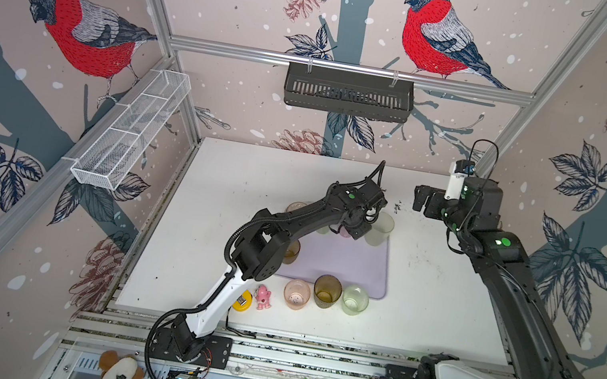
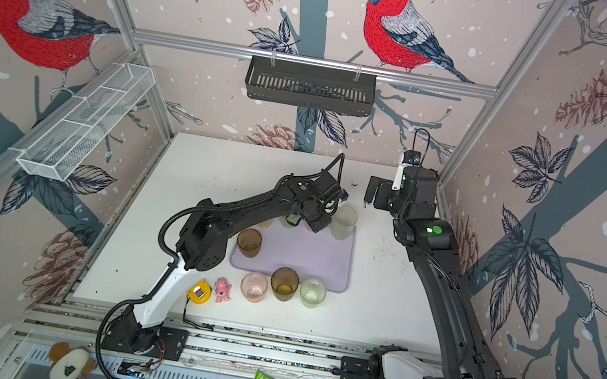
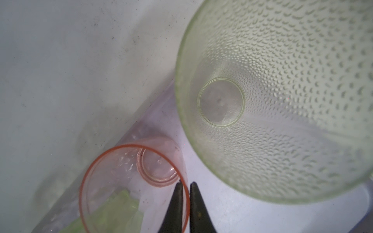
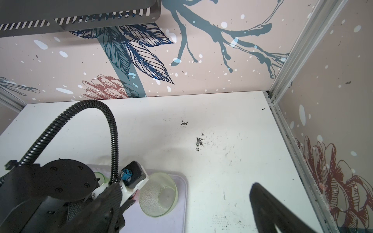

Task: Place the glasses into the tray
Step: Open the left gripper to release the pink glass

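Tray (image 1: 347, 266) lies beneath the left claw (image 3: 186, 183), the right claw (image 1: 418, 200) spread, empty, well apart. Tall frosted glass (image 3: 282, 100) stands just beside the left claw: a sideways retreat could topple it. Pink glass (image 3: 131, 187), rim pinched in that claw, might tip if lifted unreleased.

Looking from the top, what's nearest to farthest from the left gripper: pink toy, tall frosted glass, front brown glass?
1. Frosted glass, beside the left gripper at the tray's far edge.
2. Front brown glass, by the tray's front edge.
3. Pink toy, on the table, front left.
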`<state>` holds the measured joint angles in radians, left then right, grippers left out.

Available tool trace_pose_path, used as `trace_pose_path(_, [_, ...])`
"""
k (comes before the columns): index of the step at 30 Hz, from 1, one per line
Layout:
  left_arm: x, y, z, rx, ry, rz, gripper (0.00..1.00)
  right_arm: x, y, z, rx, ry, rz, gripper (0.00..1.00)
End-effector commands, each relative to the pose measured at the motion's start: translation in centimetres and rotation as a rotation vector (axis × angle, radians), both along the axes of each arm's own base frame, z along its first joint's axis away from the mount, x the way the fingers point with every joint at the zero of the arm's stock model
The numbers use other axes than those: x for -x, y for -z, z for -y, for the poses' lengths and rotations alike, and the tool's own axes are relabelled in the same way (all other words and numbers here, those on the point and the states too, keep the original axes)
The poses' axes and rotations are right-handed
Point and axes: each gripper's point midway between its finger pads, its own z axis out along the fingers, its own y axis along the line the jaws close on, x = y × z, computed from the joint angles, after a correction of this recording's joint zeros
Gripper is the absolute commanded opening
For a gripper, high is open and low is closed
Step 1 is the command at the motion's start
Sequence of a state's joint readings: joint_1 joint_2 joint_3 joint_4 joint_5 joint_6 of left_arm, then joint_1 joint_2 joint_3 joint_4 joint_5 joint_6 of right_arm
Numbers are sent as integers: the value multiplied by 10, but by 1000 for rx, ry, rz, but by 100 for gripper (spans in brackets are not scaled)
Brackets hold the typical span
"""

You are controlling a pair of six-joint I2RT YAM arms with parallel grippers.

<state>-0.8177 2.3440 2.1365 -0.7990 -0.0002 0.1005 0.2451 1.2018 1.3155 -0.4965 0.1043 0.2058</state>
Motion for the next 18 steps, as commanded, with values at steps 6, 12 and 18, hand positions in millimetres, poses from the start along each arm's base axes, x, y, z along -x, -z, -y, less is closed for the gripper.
trace_pose_path(6, [1,-5,2,10,-7,0,12,-2,-12,0,-7,5,39,100])
trace_pose_path(12, [1,-8,2,16,-15,2,22,-3,-12,1,-6,6,37,100])
trace_pose_path(18, [1,-11,0,18,-23,1,29,-3,-12,0,-7,7,37,100])
